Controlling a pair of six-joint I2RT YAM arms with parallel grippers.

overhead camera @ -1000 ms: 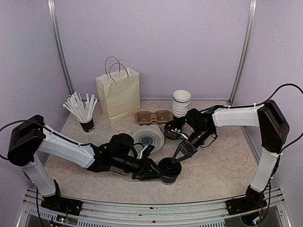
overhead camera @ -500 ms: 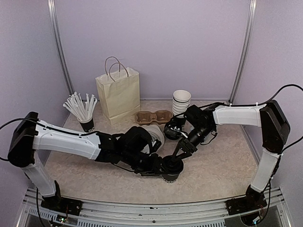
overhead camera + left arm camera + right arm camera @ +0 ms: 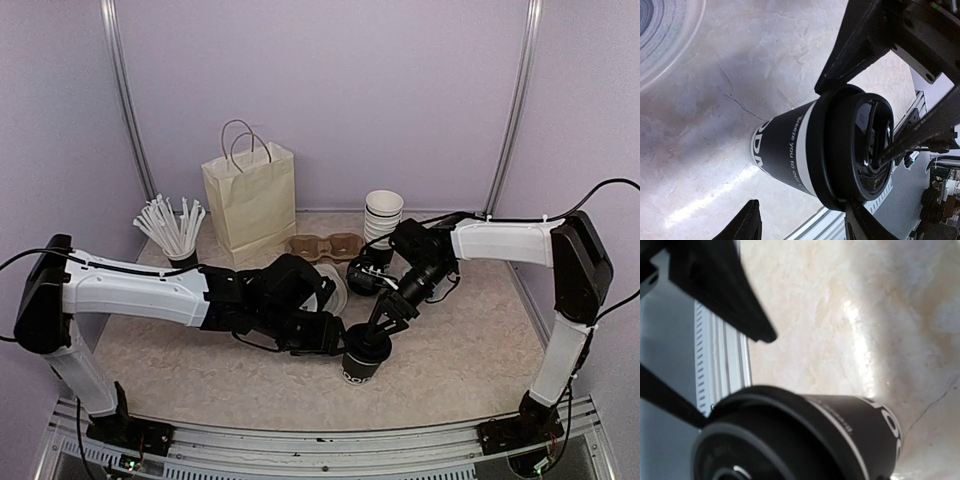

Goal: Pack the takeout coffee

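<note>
Two arms over a pale marbled table (image 3: 470, 350), both bent in toward the middle of its near edge. Toward the back edge, left of centre, a cream paper bag (image 3: 250, 205), upright, handles up. Near the table's middle, mostly under the left arm, a swirled grey-blue plate (image 3: 665, 45). By the back edge, right of the bag, a stack of white cups (image 3: 383, 215), and between bag and stack a brown cup carrier (image 3: 325, 245). Near the left edge, a black cup of white sticks (image 3: 172, 230). Just inside the near edge, about mid-width, the takeout coffee (image 3: 358, 365): standing on the table, black lid on, white lettering along its side. Left gripper (image 3: 335, 338) low at the cup's left, fingers spread wide, clear of the cup wall on one side at least. Right gripper (image 3: 375, 332) above the lid, fingers parted to either side of the rim; contact with the lid impossible to tell.
</note>
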